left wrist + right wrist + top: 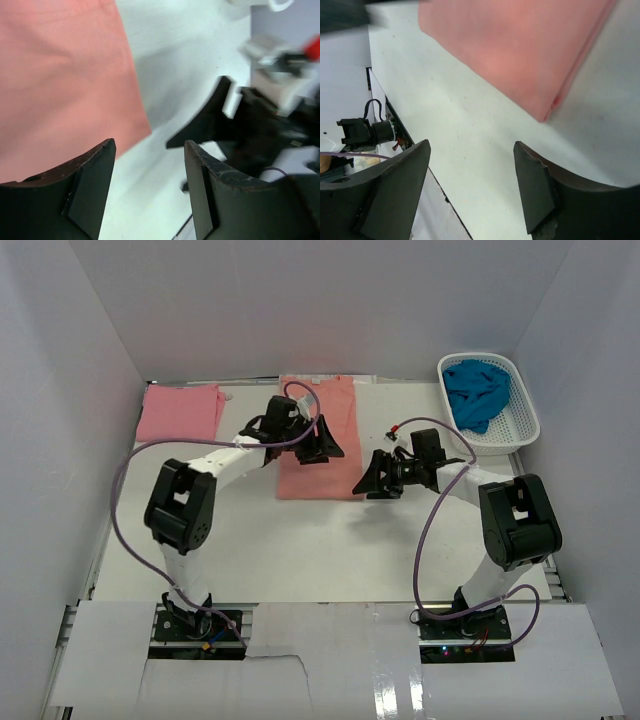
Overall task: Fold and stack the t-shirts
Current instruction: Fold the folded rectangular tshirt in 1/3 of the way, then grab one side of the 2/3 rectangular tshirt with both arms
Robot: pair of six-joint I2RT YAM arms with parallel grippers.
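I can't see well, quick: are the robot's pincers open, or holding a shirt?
Left pincer: open, holding nothing.
Right pincer: open, holding nothing.

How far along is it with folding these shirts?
Done: the pink shirt lies folded at the far left. In hand: the salmon shirt is folded into a long strip, with the left hand and right hand open by it. Left: the teal shirt sits crumpled in the basket; nothing is stacked.
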